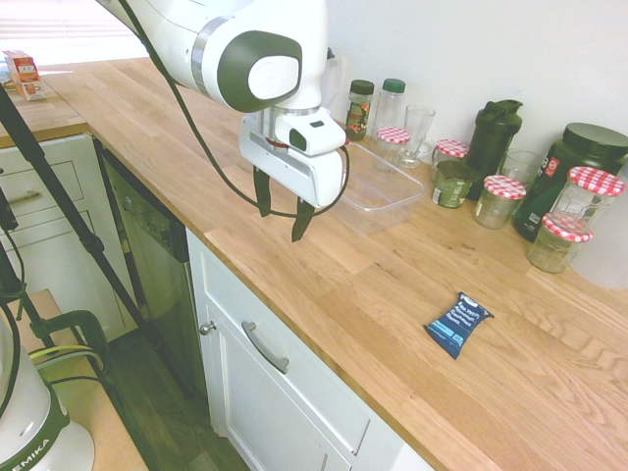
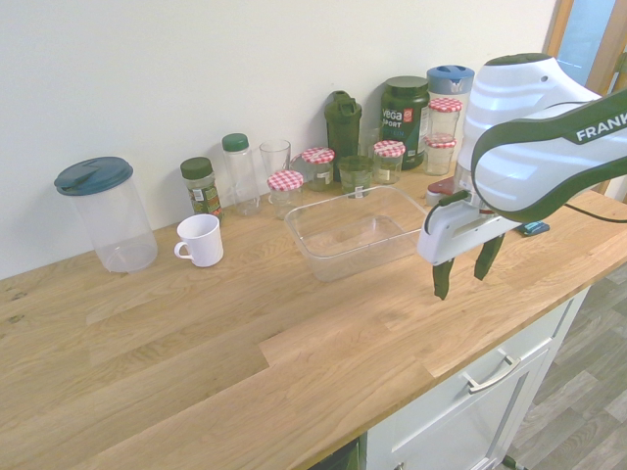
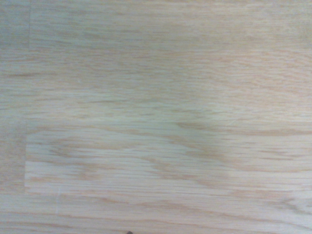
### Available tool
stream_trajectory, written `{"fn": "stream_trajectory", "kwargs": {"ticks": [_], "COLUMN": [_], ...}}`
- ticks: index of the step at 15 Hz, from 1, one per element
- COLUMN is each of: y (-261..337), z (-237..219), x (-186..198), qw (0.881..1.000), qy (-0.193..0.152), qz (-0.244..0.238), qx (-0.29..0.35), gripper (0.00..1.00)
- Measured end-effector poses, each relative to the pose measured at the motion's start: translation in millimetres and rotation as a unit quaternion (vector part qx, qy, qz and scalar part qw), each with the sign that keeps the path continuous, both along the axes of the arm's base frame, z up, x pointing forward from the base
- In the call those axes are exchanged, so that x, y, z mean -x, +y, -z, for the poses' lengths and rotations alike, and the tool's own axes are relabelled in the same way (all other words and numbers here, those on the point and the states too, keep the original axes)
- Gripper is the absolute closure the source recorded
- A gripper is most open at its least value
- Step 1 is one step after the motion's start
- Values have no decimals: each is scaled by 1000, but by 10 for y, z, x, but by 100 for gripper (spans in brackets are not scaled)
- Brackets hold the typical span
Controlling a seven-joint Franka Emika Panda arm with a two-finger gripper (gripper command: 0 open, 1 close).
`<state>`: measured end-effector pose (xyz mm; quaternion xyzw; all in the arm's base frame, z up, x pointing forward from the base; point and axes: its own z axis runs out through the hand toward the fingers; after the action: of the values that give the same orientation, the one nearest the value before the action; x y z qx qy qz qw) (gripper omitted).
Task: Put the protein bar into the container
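Observation:
The protein bar (image 1: 458, 324), a small dark-blue foil wrapper with white print, lies flat on the wooden counter (image 1: 392, 294) toward the right. In the second exterior view only a sliver of the protein bar (image 2: 534, 228) peeks out behind the arm. The container (image 1: 378, 186), a shallow clear tub, stands empty near the back wall; it shows again as the container (image 2: 358, 232) mid-counter. My gripper (image 1: 282, 213) hangs open above the counter's front part, just in front of the tub and well left of the bar, with nothing between its fingers. The gripper (image 2: 466, 270) is seen from the other side too. The wrist view holds only bare wood.
Along the wall stand glass jars with red-checked lids (image 1: 586, 192), a dark shaker bottle (image 1: 493, 137), a green tub (image 2: 405, 110), spice bottles (image 2: 202, 186), a drinking glass (image 2: 275, 157), a white mug (image 2: 201, 240) and a tall clear pitcher (image 2: 106, 213). The counter's front edge drops to white cabinets (image 1: 265, 373).

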<state>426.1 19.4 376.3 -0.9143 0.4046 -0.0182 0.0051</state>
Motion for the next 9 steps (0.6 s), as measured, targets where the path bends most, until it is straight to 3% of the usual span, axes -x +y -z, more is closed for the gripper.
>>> {"fn": "stream_trajectory", "kwargs": {"ticks": [5,9], "y": [-202,-907], "z": [-18,-316], "x": [-17,-129], "qw": [1000,999], "qy": [-1,-10], "qz": [16,44], "qx": [-2,-10], "gripper": [0,0]}}
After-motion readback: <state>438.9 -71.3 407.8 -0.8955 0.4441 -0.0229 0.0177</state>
